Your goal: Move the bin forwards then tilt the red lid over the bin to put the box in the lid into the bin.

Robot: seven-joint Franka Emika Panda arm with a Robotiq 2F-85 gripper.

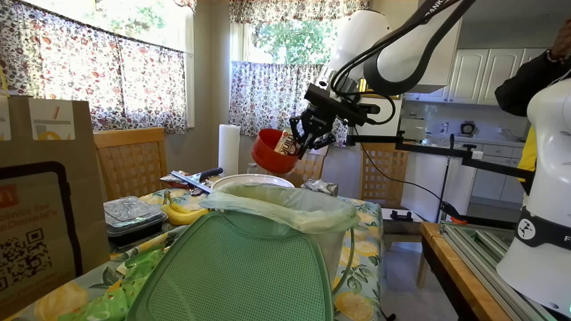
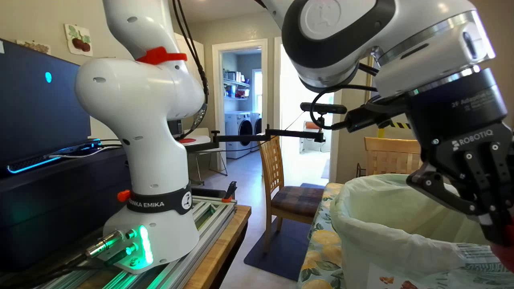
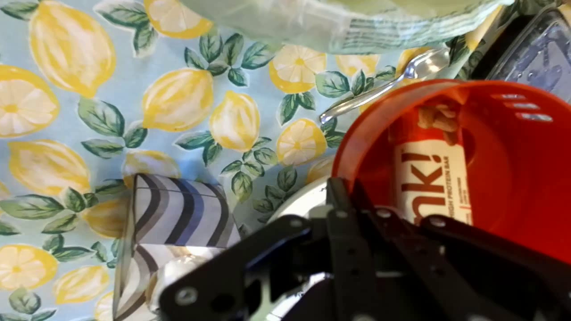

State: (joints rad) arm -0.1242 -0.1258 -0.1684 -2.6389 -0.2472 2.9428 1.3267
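My gripper is shut on the rim of the red lid and holds it tilted in the air; the fingertips pinch the rim in the wrist view. The box, a cream and red protein bar pack, lies inside the lid; it also shows in the wrist view. The bin stands on the table with its pale green liner folded over the rim. It also shows in an exterior view and at the top of the wrist view. The lid is beside the bin's rim, higher than it.
A green perforated cover stands before the bin. A white-rimmed bowl, a patterned tissue box and a spoon are near the bin. Bananas, a black container, a paper towel roll and a paper bag stand further left.
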